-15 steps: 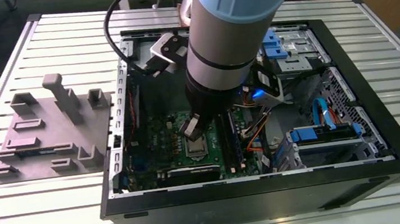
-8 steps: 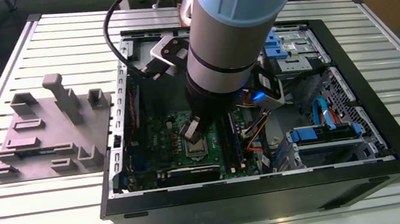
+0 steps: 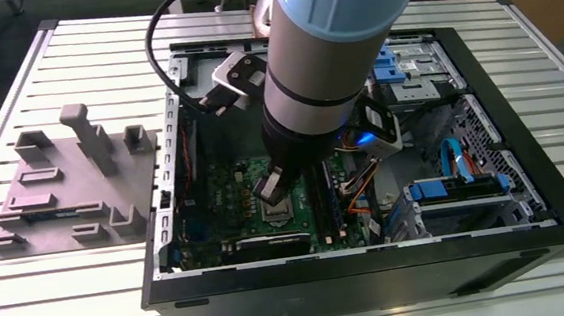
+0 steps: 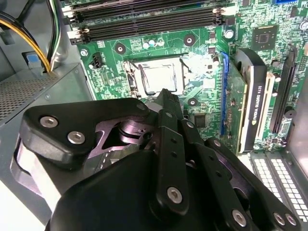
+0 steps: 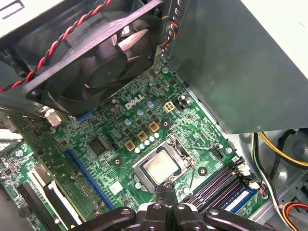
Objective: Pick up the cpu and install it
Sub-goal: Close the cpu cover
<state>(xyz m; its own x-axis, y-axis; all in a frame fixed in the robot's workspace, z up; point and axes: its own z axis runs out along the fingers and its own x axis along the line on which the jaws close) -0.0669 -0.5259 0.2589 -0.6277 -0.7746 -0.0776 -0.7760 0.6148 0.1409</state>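
Note:
The cpu [image 5: 160, 168], a small square chip with a pale metal top, lies flat inside the socket frame [image 5: 185, 155] on the green motherboard [image 5: 120, 130]. It also shows in the second wrist view as the cpu [image 4: 159, 78] and in the exterior view as the cpu [image 3: 279, 209]. My gripper [image 5: 166, 189] hangs just above one edge of the socket, apart from the chip. Its two dark fingers [image 4: 166, 98] are pressed together with nothing between them. In the exterior view the gripper [image 3: 272, 186] reaches down into the open computer case [image 3: 542, 200].
A grey tray [image 3: 73, 190] with upright holders lies on the slatted table at the exterior view's left. Around the socket stand a black fan [image 5: 91, 53], memory slots [image 4: 144, 19], a graphics card [image 4: 250, 101] and the grey power-supply box [image 5: 240, 62] with its cables.

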